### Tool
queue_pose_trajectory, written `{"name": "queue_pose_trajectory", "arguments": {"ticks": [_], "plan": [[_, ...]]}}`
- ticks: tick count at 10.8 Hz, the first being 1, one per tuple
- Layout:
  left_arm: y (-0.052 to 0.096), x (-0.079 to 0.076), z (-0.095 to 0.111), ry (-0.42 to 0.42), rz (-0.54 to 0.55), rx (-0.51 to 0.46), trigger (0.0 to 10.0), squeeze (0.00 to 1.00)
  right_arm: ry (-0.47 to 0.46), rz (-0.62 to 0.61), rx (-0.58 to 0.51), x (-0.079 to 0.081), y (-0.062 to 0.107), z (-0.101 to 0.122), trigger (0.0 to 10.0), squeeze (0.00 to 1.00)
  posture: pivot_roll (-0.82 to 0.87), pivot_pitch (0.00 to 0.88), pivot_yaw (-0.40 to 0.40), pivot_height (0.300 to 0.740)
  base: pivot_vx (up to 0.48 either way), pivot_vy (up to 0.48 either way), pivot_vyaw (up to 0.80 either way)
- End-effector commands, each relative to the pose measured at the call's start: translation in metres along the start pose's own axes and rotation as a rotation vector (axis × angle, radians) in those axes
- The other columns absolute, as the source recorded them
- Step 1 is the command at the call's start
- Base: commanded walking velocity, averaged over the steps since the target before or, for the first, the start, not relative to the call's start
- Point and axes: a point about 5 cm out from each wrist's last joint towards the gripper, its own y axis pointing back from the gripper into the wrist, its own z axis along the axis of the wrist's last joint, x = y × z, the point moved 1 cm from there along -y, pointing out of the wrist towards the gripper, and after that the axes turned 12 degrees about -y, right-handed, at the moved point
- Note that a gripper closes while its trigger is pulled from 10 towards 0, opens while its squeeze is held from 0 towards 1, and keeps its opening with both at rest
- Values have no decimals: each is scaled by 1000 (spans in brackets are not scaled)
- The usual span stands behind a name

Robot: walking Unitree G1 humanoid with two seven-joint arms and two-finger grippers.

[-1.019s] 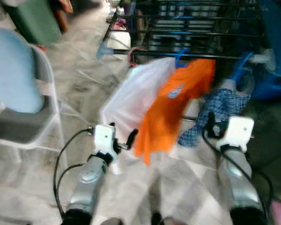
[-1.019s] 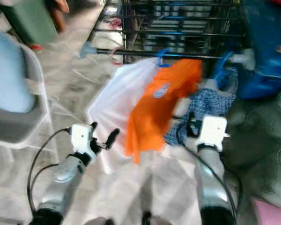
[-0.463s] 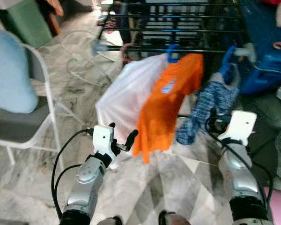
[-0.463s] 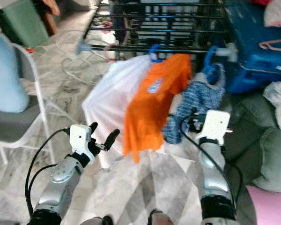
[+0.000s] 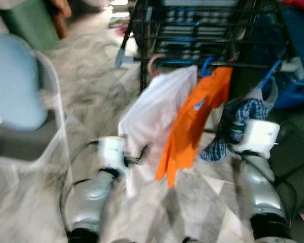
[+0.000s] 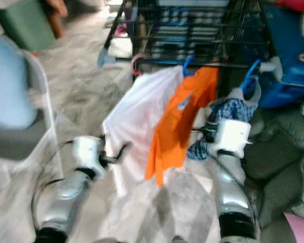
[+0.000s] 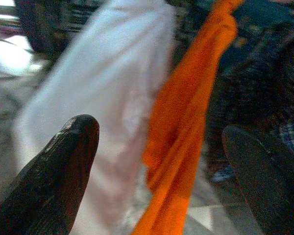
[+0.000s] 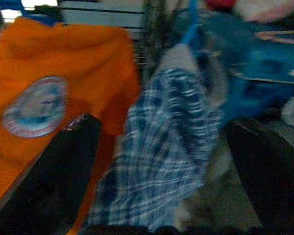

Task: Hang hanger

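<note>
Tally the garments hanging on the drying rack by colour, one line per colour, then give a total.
White garment: 1
Orange shirt: 1
Blue checked garment: 1
Total: 3 garments hanging on the black rack
</note>
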Motion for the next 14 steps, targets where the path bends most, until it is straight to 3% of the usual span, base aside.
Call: {"name": "queue_pose_trajectory", "arguments": {"ticks": [1,8,11,14], "plan": [[6,7,-7,-8,28,38,10000,0,-14,15,8,8,2,-3,10000,0,-80,164,39,740,0,0,0],[10,1,-14,-9,1,57,10000,0,-19,7,18,7,3,-5,10000,0,-79,177,33,740,0,0,0],[13,-4,-14,3,-62,61,10000,0,-5,-23,25,-2,-24,8,10000,0,-65,202,42,740,0,0,0],[19,-5,-13,-14,-88,64,10000,0,-4,0,77,6,-49,16,10000,0,-41,226,47,740,0,0,0]]}}
